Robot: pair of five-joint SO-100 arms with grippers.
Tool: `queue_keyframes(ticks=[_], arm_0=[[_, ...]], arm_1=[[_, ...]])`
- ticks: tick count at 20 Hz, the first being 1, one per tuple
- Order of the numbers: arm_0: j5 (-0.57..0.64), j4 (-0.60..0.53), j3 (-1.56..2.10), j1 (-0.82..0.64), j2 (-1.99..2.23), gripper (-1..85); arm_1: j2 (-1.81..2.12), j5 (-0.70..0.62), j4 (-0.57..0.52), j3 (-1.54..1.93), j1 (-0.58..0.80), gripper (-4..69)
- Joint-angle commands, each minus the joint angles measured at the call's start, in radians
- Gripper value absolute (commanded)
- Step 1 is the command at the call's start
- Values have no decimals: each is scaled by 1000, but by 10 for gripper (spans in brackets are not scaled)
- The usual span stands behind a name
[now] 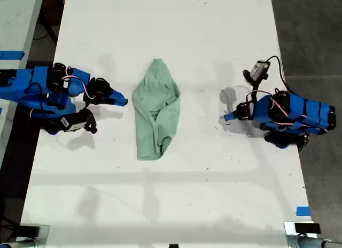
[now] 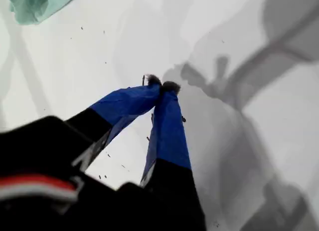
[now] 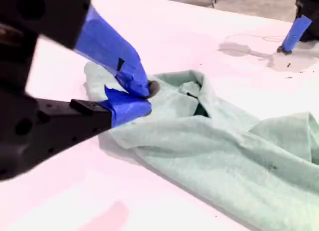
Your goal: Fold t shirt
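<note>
You have the small pale mint-green fabric t shirt (image 1: 155,109) lying rumpled near the middle of the white counter (image 1: 187,34). In the exterior view its long axis runs from 12 o'clock to 6 o'clock. The narrow rounded end points to 12 o'clock and the broader, bunched end sits at 6 o'clock. A fold of cloth is doubled over along its 3 o'clock edge.

Your second claw (image 1: 122,101) sits at 9 o'clock from the t shirt in the exterior view, tip aimed at the cloth and just beside its edge. Its own camera shows the blue-taped tips (image 3: 144,97) drawn close together with the t shirt (image 3: 209,141) spread beyond them. They seem to hold nothing, though the angle is poor for judging whether a sliver of gap remains.

Your first claw (image 1: 228,117) is at 3 o'clock from the t shirt, well apart from it, tip pointing toward the cloth. Its wrist camera shows the jaws pinched together, tips meeting (image 2: 160,85) over bare counter and gripping nothing, with only a corner of the t shirt (image 2: 35,4) in sight.
</note>
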Motion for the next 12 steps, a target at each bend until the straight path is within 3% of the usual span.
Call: queue_keyframes(ticks=[1,2,3,4,12], arm_0=[[75,-21,330,-83,410,-3],[127,0,472,-135,548,-3],[117,100,565,-187,664,-3],[196,123,546,-215,672,-3],[207,137,561,-232,670,-3]], arm_1=[[14,3,5,61,3,10],[14,5,5,61,3,10],[14,6,5,60,3,10],[12,8,6,60,3,10],[12,8,6,60,-2,10]])
